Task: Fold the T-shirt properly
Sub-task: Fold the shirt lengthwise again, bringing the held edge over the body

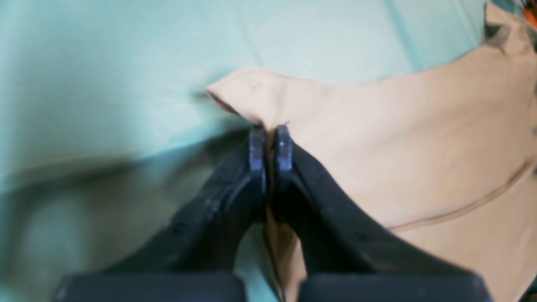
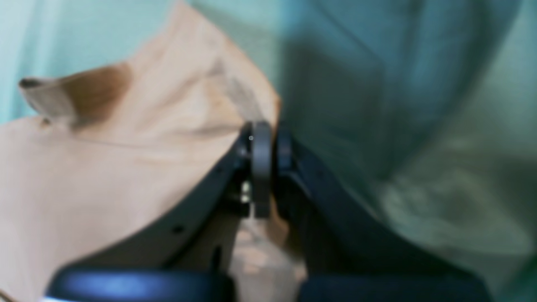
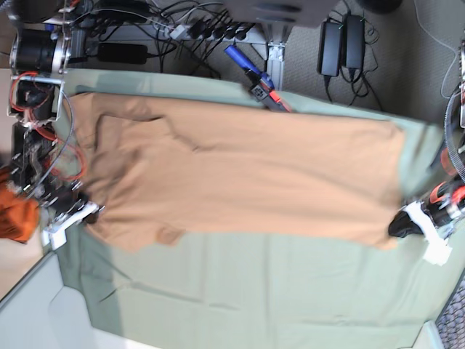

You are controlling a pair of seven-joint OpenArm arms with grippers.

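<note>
The T-shirt (image 3: 240, 174) is held partly up off the green cloth (image 3: 276, 291). Its shoulder end is met by the right gripper (image 3: 89, 212) and a lower corner by the left gripper (image 3: 398, 224). An orange cloth (image 3: 14, 207) is bunched at the left edge.

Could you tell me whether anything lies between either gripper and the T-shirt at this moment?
Nothing visible does. The left gripper is already shut on an edge of the T-shirt, and the right gripper is shut on another edge. Around the shirt mostly the green cloth shows, and no other object lies on the shirt itself.
</note>
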